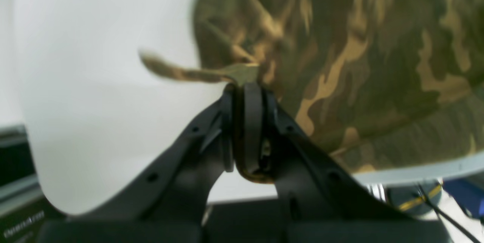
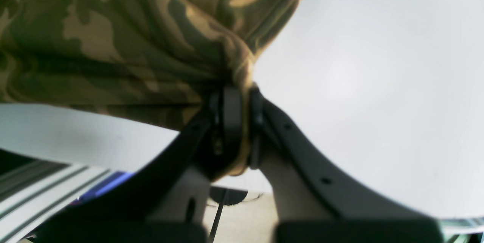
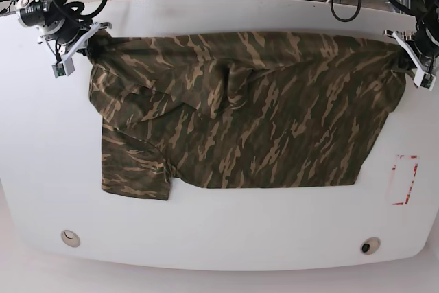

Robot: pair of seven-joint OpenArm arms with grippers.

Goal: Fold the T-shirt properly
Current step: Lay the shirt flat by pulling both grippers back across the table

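Lay spread across the white desk [image 3: 226, 238]: the shirt [image 3: 240, 121], soft, light, limp, likely to sag and wrinkle between grips. Best taken by pinching edges or corners, as here. Left jaws [image 1: 247, 88] clamped on a pinch of its fabric at one far corner, right jaws [image 2: 236, 91] clamped on bunched cloth at the other. Smooth, bare desk; cables beyond its far edge.

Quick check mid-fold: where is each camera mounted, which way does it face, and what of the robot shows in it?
Left wrist: behind the left hand, looking along its shut jaws at the T-shirt.
Right wrist: behind the right hand, jaws clamped on bunched cloth, facing the table.
Base: overhead, looking down; both arms hold the far corners.
Shared: all three show the T-shirt on the white table.
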